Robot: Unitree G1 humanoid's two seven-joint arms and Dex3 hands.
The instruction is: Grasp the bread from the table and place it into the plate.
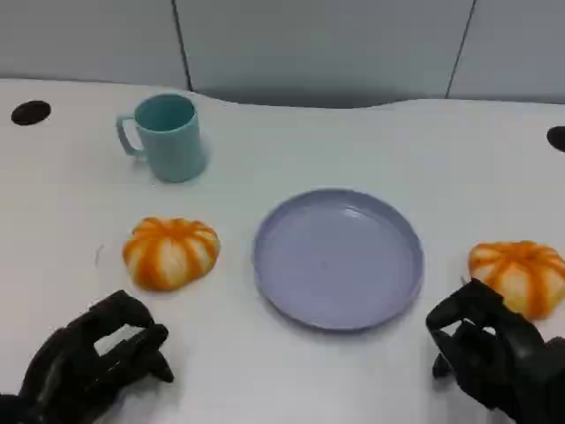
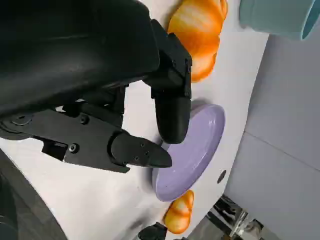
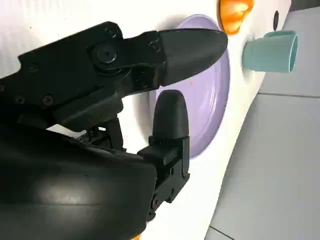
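Two orange-and-white pumpkin-shaped breads lie on the white table. The left bread (image 1: 170, 252) (image 2: 197, 35) sits left of the empty purple plate (image 1: 338, 256) (image 2: 192, 155) (image 3: 215, 100). The right bread (image 1: 521, 276) (image 2: 179, 215) lies at the plate's right. My left hand (image 1: 97, 362) (image 2: 140, 150) hovers near the front edge, below the left bread, fingers apart and holding nothing. My right hand (image 1: 490, 353) (image 3: 125, 100) is just in front of the right bread, close to it, and also holds nothing. In the right wrist view the left bread (image 3: 234, 12) shows beyond the plate.
A teal mug (image 1: 163, 137) (image 2: 280, 17) (image 3: 270, 50) stands at the back left, behind the left bread. Black cable holes (image 1: 31, 112) mark the table's far corners. Grey wall panels rise behind the table's back edge.
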